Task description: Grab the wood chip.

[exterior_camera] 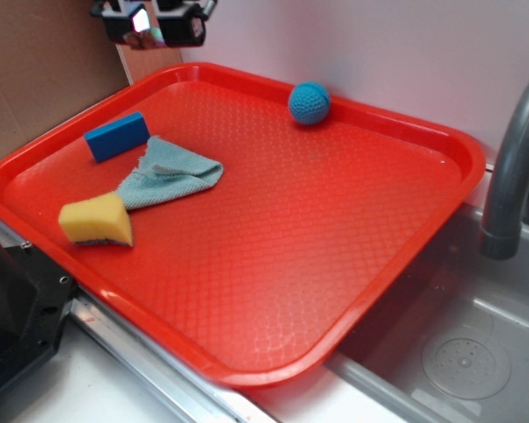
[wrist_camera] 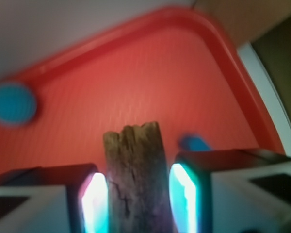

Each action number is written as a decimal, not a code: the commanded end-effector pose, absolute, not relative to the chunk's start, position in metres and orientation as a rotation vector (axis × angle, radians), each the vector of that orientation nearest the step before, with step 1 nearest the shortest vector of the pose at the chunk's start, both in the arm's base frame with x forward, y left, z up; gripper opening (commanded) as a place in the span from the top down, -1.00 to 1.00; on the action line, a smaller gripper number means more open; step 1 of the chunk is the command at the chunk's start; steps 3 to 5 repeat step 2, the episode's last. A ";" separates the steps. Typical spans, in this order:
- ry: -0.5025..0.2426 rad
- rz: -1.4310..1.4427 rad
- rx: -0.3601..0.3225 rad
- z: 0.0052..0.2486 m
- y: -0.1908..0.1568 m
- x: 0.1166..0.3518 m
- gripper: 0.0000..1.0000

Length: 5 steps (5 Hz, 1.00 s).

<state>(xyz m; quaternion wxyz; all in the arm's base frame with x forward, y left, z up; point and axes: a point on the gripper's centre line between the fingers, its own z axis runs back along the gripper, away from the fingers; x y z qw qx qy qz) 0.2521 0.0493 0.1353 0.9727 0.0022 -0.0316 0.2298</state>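
In the wrist view a brown-grey, rough, cracked wood chip (wrist_camera: 135,174) stands upright between the two glowing pads (wrist_camera: 93,201) of my gripper (wrist_camera: 138,199), which is shut on it, high above the red tray (wrist_camera: 150,73). From the exterior camera my gripper (exterior_camera: 154,22) hangs at the top left, above the tray's far left corner; a small pinkish-brown bit shows between its fingers there, too small to make out.
On the red tray (exterior_camera: 273,264) lie a blue block (exterior_camera: 116,137), a light blue cloth (exterior_camera: 169,172), a yellow sponge wedge (exterior_camera: 95,220) and a blue knitted ball (exterior_camera: 309,103). A grey faucet (exterior_camera: 511,167) and a sink (exterior_camera: 458,352) are at the right.
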 end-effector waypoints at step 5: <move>-0.018 0.125 -0.045 0.190 0.020 0.211 1.00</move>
